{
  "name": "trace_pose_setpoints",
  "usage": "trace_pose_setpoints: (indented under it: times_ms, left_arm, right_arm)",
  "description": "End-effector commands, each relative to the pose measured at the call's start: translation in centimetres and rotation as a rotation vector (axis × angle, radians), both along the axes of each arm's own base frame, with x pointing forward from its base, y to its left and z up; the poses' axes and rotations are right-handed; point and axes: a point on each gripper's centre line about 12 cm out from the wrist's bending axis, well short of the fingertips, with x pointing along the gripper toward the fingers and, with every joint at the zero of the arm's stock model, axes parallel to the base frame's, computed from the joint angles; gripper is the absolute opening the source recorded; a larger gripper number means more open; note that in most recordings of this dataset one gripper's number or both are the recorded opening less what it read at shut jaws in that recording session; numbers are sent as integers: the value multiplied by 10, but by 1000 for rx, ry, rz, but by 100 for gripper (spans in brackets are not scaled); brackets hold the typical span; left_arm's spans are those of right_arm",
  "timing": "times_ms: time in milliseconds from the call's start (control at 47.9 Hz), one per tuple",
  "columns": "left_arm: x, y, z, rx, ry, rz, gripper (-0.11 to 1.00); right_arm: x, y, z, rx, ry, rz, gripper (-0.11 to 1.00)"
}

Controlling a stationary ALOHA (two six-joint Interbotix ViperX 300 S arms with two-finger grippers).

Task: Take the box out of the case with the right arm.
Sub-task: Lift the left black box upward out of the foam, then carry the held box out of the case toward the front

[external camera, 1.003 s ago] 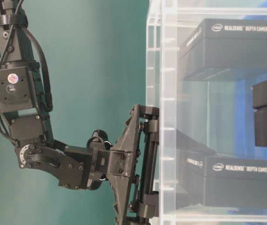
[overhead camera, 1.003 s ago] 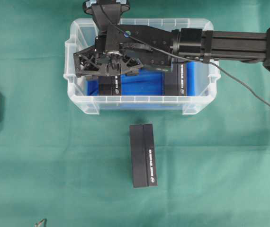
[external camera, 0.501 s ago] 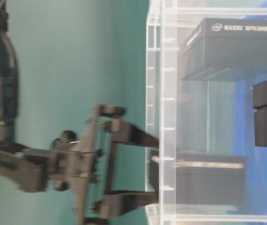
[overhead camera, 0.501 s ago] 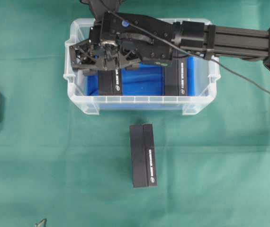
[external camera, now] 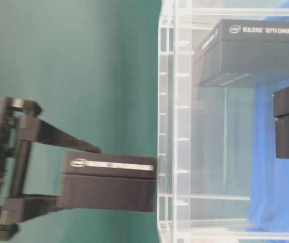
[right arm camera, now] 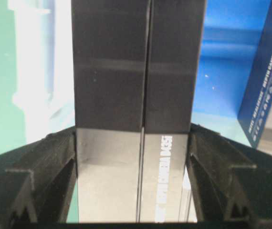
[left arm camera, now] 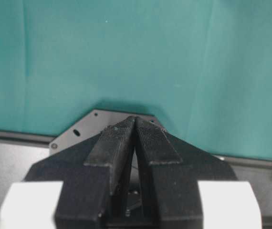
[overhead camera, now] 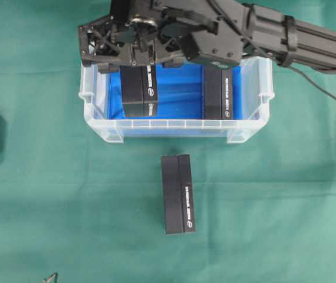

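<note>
Box [external camera: 109, 182] grasped and lifted: black RealSense camera box clamped by its two long sides between the fingers of the right gripper [right arm camera: 133, 191], and in the table-level view it hangs clear outside the mouth of the case [overhead camera: 241, 127], just beyond the rim, so the lift-out looks mostly done. Left to do, by my reckoning: carry it away from the case and set it on the green cloth [overhead camera: 56, 194], then let go

From overhead the box still sits over the case's left half, directly under the gripper head, so it has risen but not travelled sideways

Case contents: blue cloth lining [overhead camera: 177, 97] on the bottom, one more black RealSense box [overhead camera: 218, 94] lying to the right of the held one, near the right wall. Table-level view shows a further dark box: the one on the green cloth, not in the case

Another black box [overhead camera: 177, 194] already lies on the green cloth, well apart from the gripper, in front of the case

Left gripper [left arm camera: 135, 125] clenched on nothing, fingertips together, parked away from the case
</note>
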Motion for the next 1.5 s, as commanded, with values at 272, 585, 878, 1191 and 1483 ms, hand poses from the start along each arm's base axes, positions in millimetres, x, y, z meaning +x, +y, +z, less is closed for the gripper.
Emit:
trace_pose_setpoints:
  times_ms: [272,585,878,1191,1483]
  left_arm:
    - [1,1,6,3,-20,3,0]
    - [1,1,6,3,-20,3,0]
    - [1,1,6,3,-18,3,0]
    - [1,1,6,3,-18,3,0]
    - [1,1,6,1,-18,2,0]
  right_arm:
    - [-24,4,61,-44,-133,-1,68]
    - [-24,4,61,-45,-134,-3,68]
    - [-24,3,61,-52,-133,-8,68]
    - [-24,5,61,-53,-133,-6,68]
    - [-24,4,60,-56,-131,-8,68]
